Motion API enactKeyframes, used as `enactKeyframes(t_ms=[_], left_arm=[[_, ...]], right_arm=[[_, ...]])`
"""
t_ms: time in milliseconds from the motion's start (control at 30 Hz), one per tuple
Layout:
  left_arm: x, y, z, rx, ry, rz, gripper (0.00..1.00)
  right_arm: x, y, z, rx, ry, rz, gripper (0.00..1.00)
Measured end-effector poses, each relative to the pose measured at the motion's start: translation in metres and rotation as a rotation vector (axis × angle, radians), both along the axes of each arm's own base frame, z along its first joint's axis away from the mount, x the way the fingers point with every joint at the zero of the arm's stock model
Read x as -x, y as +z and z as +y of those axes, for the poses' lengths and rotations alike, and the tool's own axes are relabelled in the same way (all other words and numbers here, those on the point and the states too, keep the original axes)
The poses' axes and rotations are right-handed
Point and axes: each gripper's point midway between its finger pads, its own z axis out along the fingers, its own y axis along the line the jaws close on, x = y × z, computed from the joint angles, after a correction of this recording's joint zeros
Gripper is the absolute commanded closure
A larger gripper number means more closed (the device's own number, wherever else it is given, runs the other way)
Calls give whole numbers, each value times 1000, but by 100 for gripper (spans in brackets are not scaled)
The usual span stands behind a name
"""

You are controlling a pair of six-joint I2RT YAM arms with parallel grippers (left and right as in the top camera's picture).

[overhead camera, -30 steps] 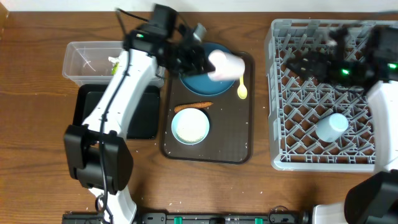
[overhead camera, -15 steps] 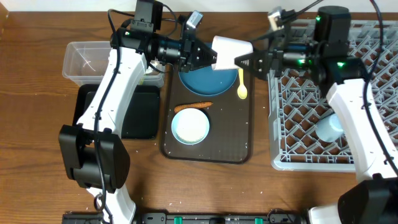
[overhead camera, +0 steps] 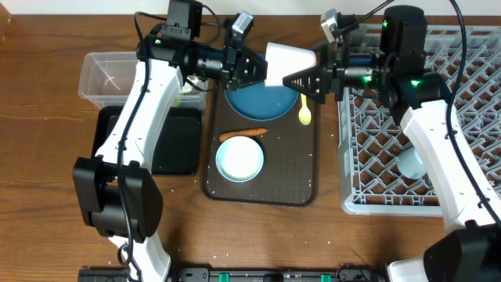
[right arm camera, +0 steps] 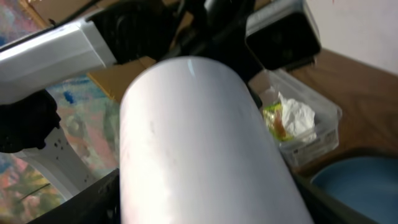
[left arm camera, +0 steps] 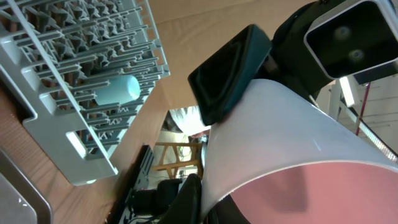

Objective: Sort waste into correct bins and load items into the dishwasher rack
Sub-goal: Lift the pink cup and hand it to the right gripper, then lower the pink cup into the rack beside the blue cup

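The pink cup (overhead camera: 286, 63), white outside and pink inside, hangs on its side in the air over the dark blue plate (overhead camera: 262, 100). My left gripper (overhead camera: 254, 69) is shut on its rim (left arm camera: 280, 137). My right gripper (overhead camera: 301, 80) is open, its fingers on either side of the cup's base (right arm camera: 199, 143). The pale bowl (overhead camera: 239, 159), orange stick (overhead camera: 244, 134) and yellow spoon (overhead camera: 304, 110) lie on the brown tray (overhead camera: 301, 180). The light blue cup (overhead camera: 411, 160) lies in the grey rack (overhead camera: 407, 117).
The clear tub (overhead camera: 109, 74) stands at the back left, with crumpled white paper and green-orange scraps (right arm camera: 292, 118) in it. The black tray (overhead camera: 176, 145) lies in front of it. The rack fills the right side of the table.
My left arm lifted the cup higher over the plate. My right arm came left out of the rack, and its fingers now lie around the cup's base.
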Motion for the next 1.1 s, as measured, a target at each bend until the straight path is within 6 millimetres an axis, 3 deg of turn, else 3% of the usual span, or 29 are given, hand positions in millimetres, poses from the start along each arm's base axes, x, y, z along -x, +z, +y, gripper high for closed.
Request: enactKeyframes(t_ms=[67,200,267,367,433,500,733,933,1033,1100], left_arm=[[1,1,0,6,-4,1,94],[2,3,0,17,-10,-5,94],[2,4,0,22,-14,-9,93],[3,4,0,23,-16,-5,83],[3,4,0,22,-15,-5,71],[3,3,-1,19,-14,-1,67],[3,3,-1,18,-14,1,66],[-3,-5,-1,-29,17,-10,65],[-12,-21,0,-115,70,-37,64],[-23,-44,6,-247,143,-60,64]], right_arm=[[0,4,0,-11,7,-15,34],[1,7,0,-22,15,-12,59],[0,8,-2,-26,13,-1,64],[0,8,-2,-30,16,3,65],[0,9,-2,-29,15,2,65],[0,8,-3,-29,12,1,60],[-11,8,-20,-28,-37,0,56],[-35,-7,-62,8,-199,99,56],[-49,-33,-96,77,-365,233,55],[-54,-54,-115,142,-469,319,55]])
